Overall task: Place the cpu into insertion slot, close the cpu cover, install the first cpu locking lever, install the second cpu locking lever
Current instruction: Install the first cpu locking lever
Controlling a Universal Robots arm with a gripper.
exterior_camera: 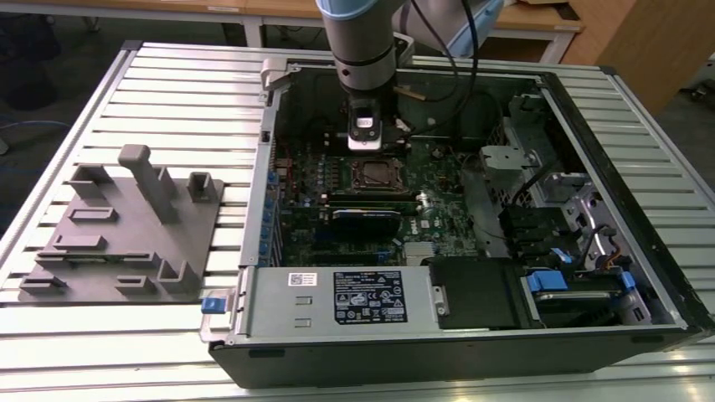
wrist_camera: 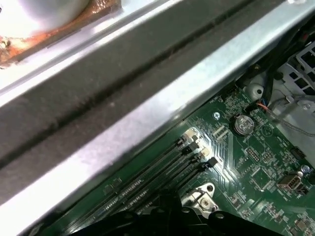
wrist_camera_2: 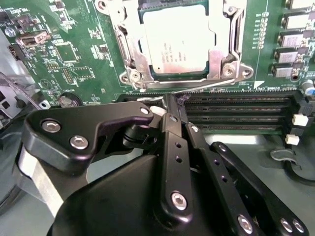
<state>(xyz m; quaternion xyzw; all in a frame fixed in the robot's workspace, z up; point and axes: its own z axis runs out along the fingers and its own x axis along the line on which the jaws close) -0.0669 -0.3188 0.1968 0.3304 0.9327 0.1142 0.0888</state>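
Note:
The cpu (wrist_camera_2: 177,37), a square chip with a silvery top, lies in the insertion slot (exterior_camera: 370,174) on the green board. The cpu cover (wrist_camera_2: 222,49), a metal frame, lies flat around the chip. A thin locking lever (wrist_camera_2: 206,87) runs along the socket edge facing the memory slots. My gripper (wrist_camera_2: 170,104) is shut with nothing between its fingers. Its tips sit just past that edge, over the memory slots, beside a small silver lever end (wrist_camera_2: 143,101). In the exterior view the gripper (exterior_camera: 369,147) hangs straight down at the far side of the socket.
Long black memory slots (wrist_camera_2: 236,113) lie under the gripper. The open computer case (exterior_camera: 625,193) walls the board in on all sides, with a power supply (exterior_camera: 335,297) at the near side. A grey parts fixture (exterior_camera: 123,226) stands at the exterior view's left.

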